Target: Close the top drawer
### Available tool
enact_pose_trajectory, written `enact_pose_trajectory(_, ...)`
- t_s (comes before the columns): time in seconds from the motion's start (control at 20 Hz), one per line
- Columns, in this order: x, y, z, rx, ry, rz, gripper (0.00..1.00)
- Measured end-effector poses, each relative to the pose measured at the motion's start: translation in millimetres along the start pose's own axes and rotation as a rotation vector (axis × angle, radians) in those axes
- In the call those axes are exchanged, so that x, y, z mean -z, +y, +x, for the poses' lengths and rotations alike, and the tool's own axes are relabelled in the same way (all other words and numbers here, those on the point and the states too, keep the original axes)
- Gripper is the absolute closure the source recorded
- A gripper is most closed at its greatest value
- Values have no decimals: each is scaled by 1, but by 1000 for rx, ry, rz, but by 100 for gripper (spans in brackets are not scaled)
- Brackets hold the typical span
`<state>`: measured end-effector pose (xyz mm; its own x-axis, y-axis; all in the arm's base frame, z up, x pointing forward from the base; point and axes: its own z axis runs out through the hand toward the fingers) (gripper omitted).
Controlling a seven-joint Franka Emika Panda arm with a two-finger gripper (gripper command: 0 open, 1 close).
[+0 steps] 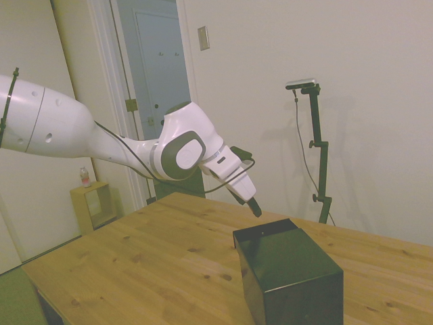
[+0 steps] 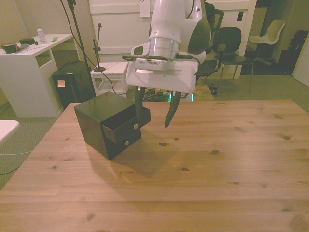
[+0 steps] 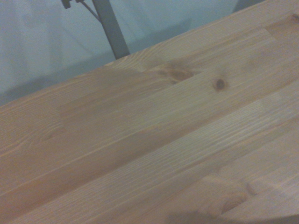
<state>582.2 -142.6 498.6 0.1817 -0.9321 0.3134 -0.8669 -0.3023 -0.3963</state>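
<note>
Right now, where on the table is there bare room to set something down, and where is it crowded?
The table is bare wood on the whole front view's right and along the near edge in front of the cabinet. It is crowded only at the top drawer, which stands pulled out, with the open gripper hanging right beside its front.

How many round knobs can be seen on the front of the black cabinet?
2. One knob is on the top drawer, which is pulled out; the other knob is on the drawer below. The side view hides the front.
</note>
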Motion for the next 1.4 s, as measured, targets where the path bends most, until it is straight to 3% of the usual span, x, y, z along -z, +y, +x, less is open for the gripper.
enact_pose_trajectory(0.95, -6, 18, 31, -102, 45, -42, 100)
enact_pose_trajectory(1.4, -11, 17, 24, -100, 30, -49, 100)
